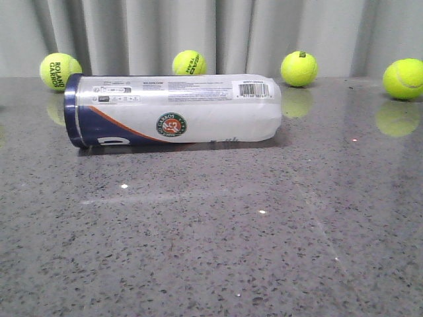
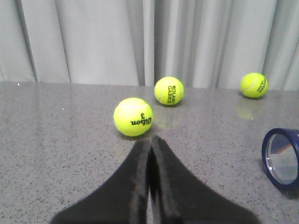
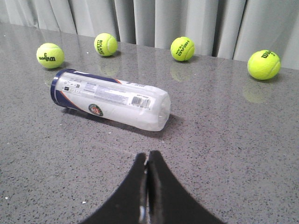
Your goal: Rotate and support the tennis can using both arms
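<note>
Can (image 1: 173, 110) flat, both grippers apart

Tennis can (image 1: 173, 109): round "ROLAND GARROS" logo, barcode. Tennis balls read "ROLAND GARROS" (image 1: 59, 70), "Wilson 3" (image 2: 133, 117).

Lighting is even, bright and diffuse. The polished grey speckled stone desk (image 1: 211, 251) shows small white glare points toward its near edge and faint mirror reflections of the yellow felt tennis balls (image 1: 299, 69) along its far edge. The long clear-plastic, white-labelled tennis can (image 1: 173, 110) carries a highlight band and casts a narrow soft shadow. The matte black wedge-shaped left hand (image 2: 149, 186) appears slightly soft-edged.
</note>
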`<move>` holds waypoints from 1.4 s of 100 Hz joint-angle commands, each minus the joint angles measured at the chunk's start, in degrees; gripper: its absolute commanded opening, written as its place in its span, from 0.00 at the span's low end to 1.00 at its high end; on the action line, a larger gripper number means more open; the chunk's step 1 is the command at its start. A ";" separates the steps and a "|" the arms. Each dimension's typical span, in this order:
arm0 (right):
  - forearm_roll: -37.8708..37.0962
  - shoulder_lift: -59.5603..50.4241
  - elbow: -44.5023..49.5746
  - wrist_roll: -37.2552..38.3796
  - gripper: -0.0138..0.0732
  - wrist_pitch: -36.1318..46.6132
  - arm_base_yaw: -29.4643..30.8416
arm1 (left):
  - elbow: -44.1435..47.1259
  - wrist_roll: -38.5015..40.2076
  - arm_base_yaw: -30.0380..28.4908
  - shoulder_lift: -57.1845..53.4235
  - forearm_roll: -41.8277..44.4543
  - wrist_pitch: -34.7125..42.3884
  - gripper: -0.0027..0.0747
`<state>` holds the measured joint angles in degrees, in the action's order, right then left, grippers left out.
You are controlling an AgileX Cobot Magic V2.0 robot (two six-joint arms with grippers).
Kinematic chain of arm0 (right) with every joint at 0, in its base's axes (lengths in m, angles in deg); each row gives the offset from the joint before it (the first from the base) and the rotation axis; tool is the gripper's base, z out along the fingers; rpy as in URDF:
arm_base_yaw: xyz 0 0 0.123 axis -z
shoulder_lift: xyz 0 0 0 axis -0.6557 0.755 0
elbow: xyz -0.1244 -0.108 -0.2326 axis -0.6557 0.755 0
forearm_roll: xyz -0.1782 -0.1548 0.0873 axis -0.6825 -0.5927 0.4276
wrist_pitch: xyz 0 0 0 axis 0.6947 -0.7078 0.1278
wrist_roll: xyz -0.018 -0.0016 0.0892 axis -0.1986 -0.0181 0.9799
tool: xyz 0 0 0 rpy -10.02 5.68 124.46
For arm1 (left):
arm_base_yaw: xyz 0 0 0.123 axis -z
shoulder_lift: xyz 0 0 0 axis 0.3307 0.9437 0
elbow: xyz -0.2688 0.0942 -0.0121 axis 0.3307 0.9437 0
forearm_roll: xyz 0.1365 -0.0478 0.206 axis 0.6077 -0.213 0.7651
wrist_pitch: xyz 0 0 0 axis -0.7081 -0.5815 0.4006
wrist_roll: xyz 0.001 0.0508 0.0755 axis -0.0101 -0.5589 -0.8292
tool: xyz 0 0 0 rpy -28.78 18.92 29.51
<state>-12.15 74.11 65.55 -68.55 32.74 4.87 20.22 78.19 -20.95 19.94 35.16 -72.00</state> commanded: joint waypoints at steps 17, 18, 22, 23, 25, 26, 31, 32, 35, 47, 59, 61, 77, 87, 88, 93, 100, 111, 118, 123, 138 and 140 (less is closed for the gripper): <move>-0.93 0.43 -1.42 -0.13 0.08 4.95 0.48 | -14.50 0.70 0.06 18.69 -0.51 -7.08 0.01; -0.93 0.43 -1.42 -0.13 0.08 4.95 0.48 | -14.78 0.70 0.06 19.18 -0.52 -7.60 0.01; -0.93 0.43 -1.42 -0.13 0.08 4.95 0.48 | -16.53 0.70 0.06 22.03 -0.96 -9.05 0.03; -0.93 0.43 -1.42 -0.13 0.08 4.95 0.48 | -16.81 0.70 0.06 22.49 -1.08 -9.28 0.04; -0.93 0.43 -1.42 -0.13 0.08 4.95 0.48 | -17.61 0.70 0.06 23.82 -1.39 -9.75 0.07; -0.93 0.43 -1.42 -0.13 0.08 4.95 0.48 | -18.09 0.70 0.06 24.67 -1.72 -9.90 0.09; -0.93 0.43 -1.42 -0.13 0.08 4.95 0.48 | -19.46 0.10 0.06 27.35 -3.10 -10.14 0.20; -0.93 0.43 -1.42 -0.13 0.08 4.95 0.48 | -19.63 -0.02 0.06 27.70 -3.31 -10.14 0.22; -0.93 0.43 -1.42 -0.13 0.08 4.95 0.48 | -20.39 -0.01 0.06 29.01 -3.97 -10.02 0.30; -0.93 0.43 -1.42 -0.13 0.08 4.95 0.48 | -22.45 -0.01 0.06 33.68 -4.65 -8.88 0.75; -0.93 0.43 -1.42 -0.13 0.08 4.95 0.48 | -23.67 0.10 0.06 36.65 -7.24 -7.76 0.92; -0.93 0.43 -1.42 -0.13 0.08 4.95 0.48 | -23.82 0.10 0.06 37.17 -7.57 -7.76 0.92; -0.93 0.43 -1.42 -0.13 0.08 4.95 0.48 | -27.18 -1.71 0.06 41.76 -17.47 -12.86 0.84; -0.93 0.43 -1.42 -0.13 0.08 4.95 0.48 | -29.80 -7.51 0.06 45.17 -26.64 -16.35 0.81; -0.93 0.43 -1.42 -0.13 0.08 4.95 0.48 | -29.96 -8.70 0.06 45.36 -27.42 -16.81 0.81; -0.93 0.43 -1.42 -0.13 0.08 4.95 0.48 | -31.03 -12.74 0.06 46.60 -32.90 -18.60 0.81; -0.93 0.43 -1.42 -0.13 0.08 4.95 0.48 | -32.36 -18.10 0.06 48.47 -40.13 -21.58 0.81; -0.93 0.43 -1.42 -0.13 0.08 4.95 0.48 | -33.36 -26.03 0.06 51.74 -50.91 -25.80 0.81; -0.93 0.43 -1.42 -0.13 0.08 4.95 0.48 | -33.51 -31.18 0.06 53.97 -56.62 -28.59 0.81; -0.93 0.43 -1.42 -0.13 0.08 4.95 0.48 | -33.51 -34.94 0.06 55.57 -59.83 -30.71 0.81; -0.93 0.43 -1.42 -0.13 0.08 4.95 0.48 | -33.51 -39.46 0.06 60.73 -65.03 -34.97 0.81; -0.93 0.43 -1.42 -0.13 0.08 4.95 0.48 | -33.51 -40.03 0.06 61.45 -65.49 -35.40 0.81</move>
<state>-12.15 74.11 65.55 -68.55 32.74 4.87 -11.46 41.59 -20.95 79.69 -23.96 -105.12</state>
